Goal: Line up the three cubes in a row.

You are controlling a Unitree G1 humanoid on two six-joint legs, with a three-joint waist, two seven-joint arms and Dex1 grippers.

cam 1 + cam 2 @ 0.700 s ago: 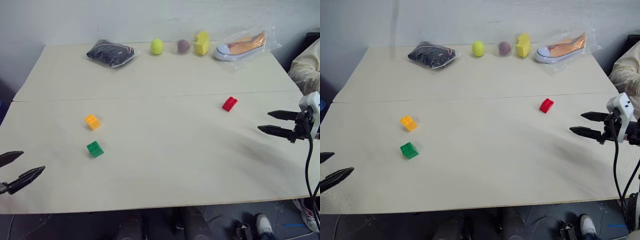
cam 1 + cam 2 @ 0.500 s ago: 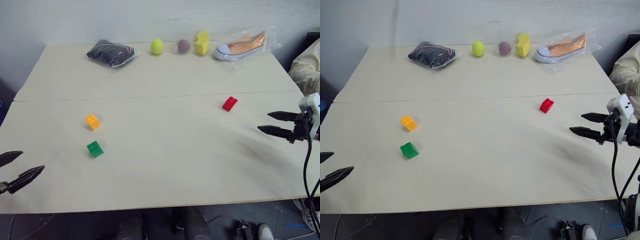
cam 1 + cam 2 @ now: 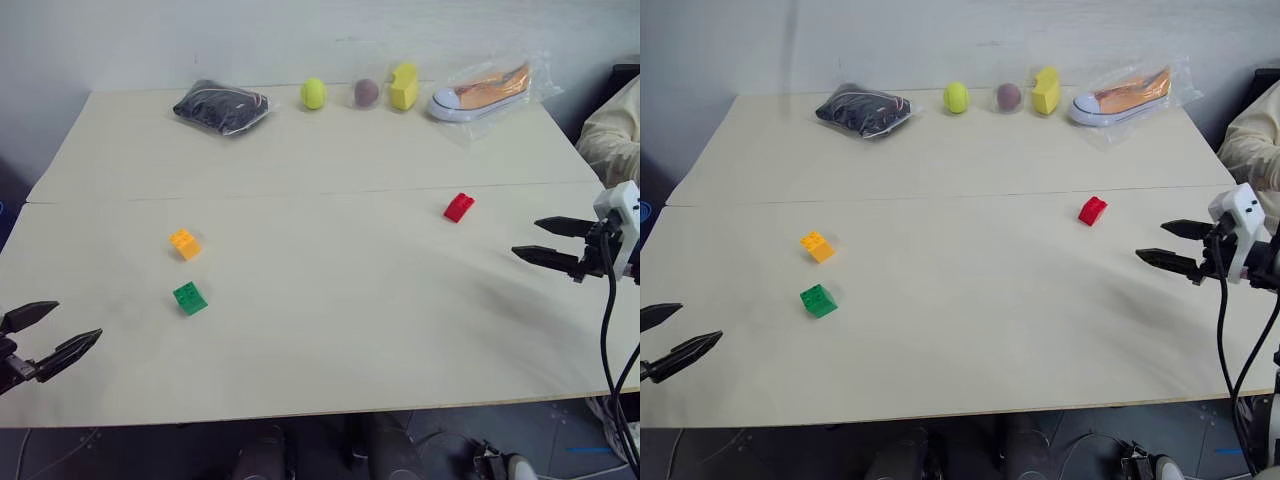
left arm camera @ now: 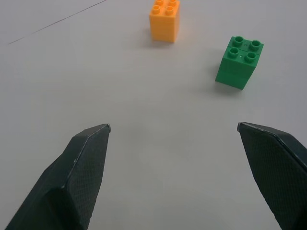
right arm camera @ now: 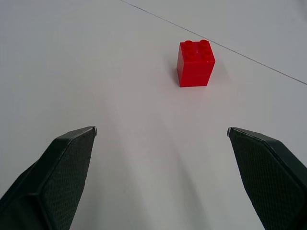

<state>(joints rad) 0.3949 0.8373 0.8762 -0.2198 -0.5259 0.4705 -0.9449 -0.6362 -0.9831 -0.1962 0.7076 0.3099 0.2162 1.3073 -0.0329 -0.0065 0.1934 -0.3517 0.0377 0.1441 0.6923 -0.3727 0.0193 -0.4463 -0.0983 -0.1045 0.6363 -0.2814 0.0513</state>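
Observation:
Three studded cubes sit apart on the pale table [image 3: 330, 300]. The orange-yellow cube [image 3: 184, 243] and the green cube [image 3: 189, 298] lie close together on the left, and the red cube [image 3: 459, 207] lies alone on the right. My left gripper [image 3: 78, 320] hovers open near the front left edge, short of the green cube. In its wrist view, the green cube [image 4: 239, 62] and the orange-yellow cube [image 4: 165, 20] lie ahead of the fingers. My right gripper [image 3: 526, 236] is open at the right edge and points at the red cube [image 5: 195, 63], still well short of it.
Along the far edge lie a black bag [image 3: 222, 105], a yellow-green ball [image 3: 313, 93], a brownish ball [image 3: 366, 92], a yellow foam block [image 3: 404, 86] and a bagged shoe [image 3: 482, 90]. A person's sleeve [image 3: 610, 130] shows at the far right.
My left gripper has barely moved. The right gripper has barely shifted. The cubes have not moved.

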